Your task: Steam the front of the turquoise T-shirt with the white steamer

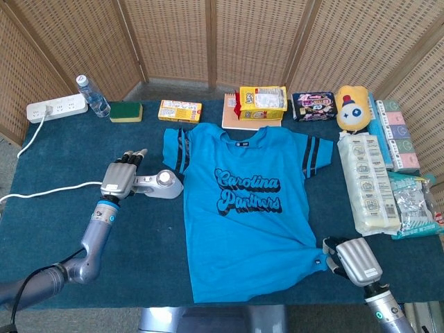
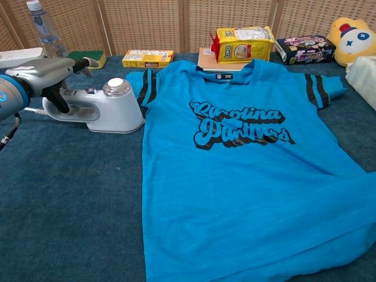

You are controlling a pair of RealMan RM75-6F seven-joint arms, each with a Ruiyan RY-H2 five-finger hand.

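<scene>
The turquoise T-shirt (image 1: 246, 208) lies flat, front up, in the middle of the table, and fills the right half of the chest view (image 2: 247, 164). The white steamer (image 1: 158, 184) stands on its base just left of the shirt's sleeve (image 2: 108, 106). My left hand (image 1: 122, 176) hovers over the steamer's handle with fingers stretched out; in the chest view (image 2: 50, 73) its thumb reaches down beside the handle, not closed around it. My right hand (image 1: 354, 260) pinches the shirt's lower right hem corner, which is drawn to a point toward it.
The steamer's white cord (image 1: 48, 191) runs left to a power strip (image 1: 57, 108). A water bottle (image 1: 92, 96), sponge (image 1: 125, 112), snack boxes (image 1: 180, 110) and a yellow bag (image 1: 262, 102) line the far edge. Packets (image 1: 368, 180) pile up at the right.
</scene>
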